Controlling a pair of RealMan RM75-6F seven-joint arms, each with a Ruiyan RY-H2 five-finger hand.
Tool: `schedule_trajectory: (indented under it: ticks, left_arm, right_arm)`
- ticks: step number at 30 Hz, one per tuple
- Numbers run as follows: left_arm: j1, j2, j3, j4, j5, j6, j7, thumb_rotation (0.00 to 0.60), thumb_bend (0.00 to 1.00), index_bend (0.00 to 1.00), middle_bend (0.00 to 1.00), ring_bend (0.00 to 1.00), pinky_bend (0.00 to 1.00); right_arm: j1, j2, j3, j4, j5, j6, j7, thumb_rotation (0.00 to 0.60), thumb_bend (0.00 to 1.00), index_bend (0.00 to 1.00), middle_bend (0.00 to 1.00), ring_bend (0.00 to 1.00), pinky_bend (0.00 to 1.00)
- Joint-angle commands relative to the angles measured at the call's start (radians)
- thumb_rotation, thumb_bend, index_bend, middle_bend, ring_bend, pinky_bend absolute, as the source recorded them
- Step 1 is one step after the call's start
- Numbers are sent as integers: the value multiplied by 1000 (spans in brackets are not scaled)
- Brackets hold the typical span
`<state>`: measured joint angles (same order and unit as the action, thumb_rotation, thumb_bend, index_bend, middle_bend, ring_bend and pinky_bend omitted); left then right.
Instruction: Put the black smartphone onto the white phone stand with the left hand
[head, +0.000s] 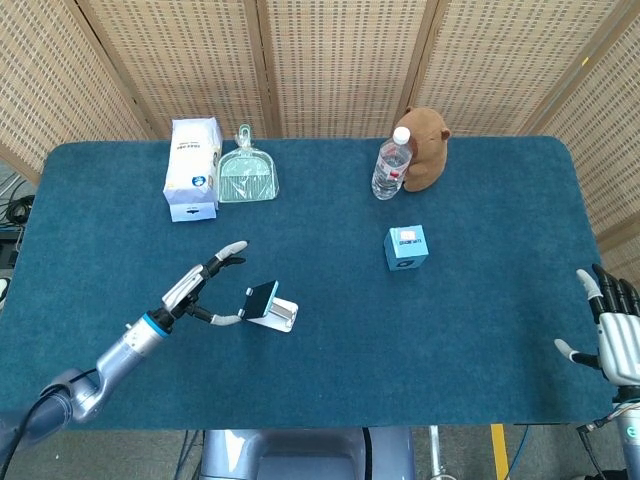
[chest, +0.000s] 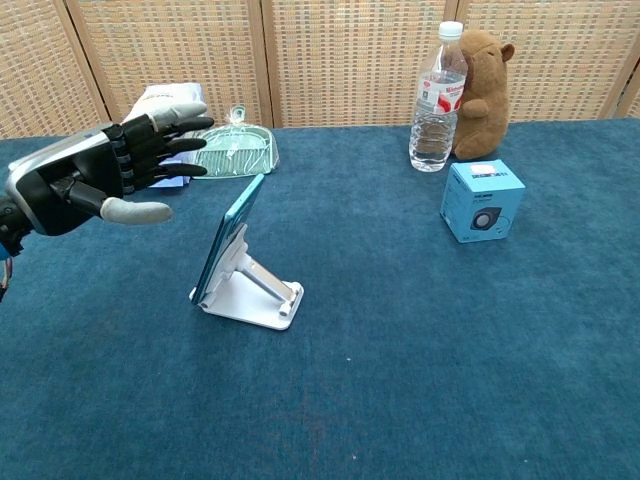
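Observation:
The black smartphone (chest: 229, 236) with a teal edge leans tilted back on the white phone stand (chest: 256, 293), also seen from above as the smartphone (head: 261, 299) on the stand (head: 280, 315). My left hand (chest: 95, 175) hovers left of the phone, apart from it, fingers spread and holding nothing; from the head camera the left thumb tip appears right at the phone's edge. My right hand (head: 612, 335) hangs open at the table's right edge, far from everything.
A blue box (chest: 482, 200) stands right of centre. A water bottle (chest: 436, 96) and brown plush toy (chest: 483, 78) stand at the back. A white bag (head: 194, 167) and green dustpan (head: 247, 176) lie at the back left.

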<state>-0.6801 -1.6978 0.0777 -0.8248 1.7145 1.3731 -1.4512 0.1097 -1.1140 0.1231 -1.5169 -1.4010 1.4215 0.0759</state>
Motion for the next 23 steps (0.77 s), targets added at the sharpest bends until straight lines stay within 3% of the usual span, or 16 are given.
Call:
schedule_trajectory:
  ticks: [1, 4, 7, 11, 13, 15, 23]
  left_arm:
    - [26, 64, 2, -52, 8, 41, 118, 600, 0, 0, 0, 0, 55]
    - [46, 141, 2, -126, -1, 47, 283, 600, 0, 0, 0, 0, 4]
    - [81, 259, -6, -273, -48, 24, 530, 600, 1, 0, 0, 0, 0]
    - [186, 493, -14, -575, -223, -14, 987, 600, 11, 0, 0, 0, 0]
    - [226, 548, -23, -664, -283, 8, 1107, 600, 11, 0, 0, 0, 0]
    - [269, 575, -37, -721, -327, 51, 1183, 600, 10, 0, 0, 0, 0]
    - [401, 596, -61, -753, -405, 161, 1230, 600, 7, 0, 0, 0, 0]
  right_arm:
    - [-2, 1, -1, -2, -3, 4, 0, 600, 2, 0, 0, 0, 0]
    - [-4, 1, -2, -6, -10, 14, -5, 600, 2, 0, 0, 0, 0]
    - [-7, 1, -3, -12, -20, 26, -10, 600, 2, 0, 0, 0, 0]
    - [-13, 3, -7, -21, -36, 43, -12, 600, 2, 0, 0, 0, 0]
    - [-14, 4, -8, -24, -40, 49, -10, 600, 2, 0, 0, 0, 0]
    - [-16, 7, -7, -29, -45, 56, -7, 600, 2, 0, 0, 0, 0]
    - [-21, 15, -8, -40, -58, 72, -3, 600, 2, 0, 0, 0, 0]
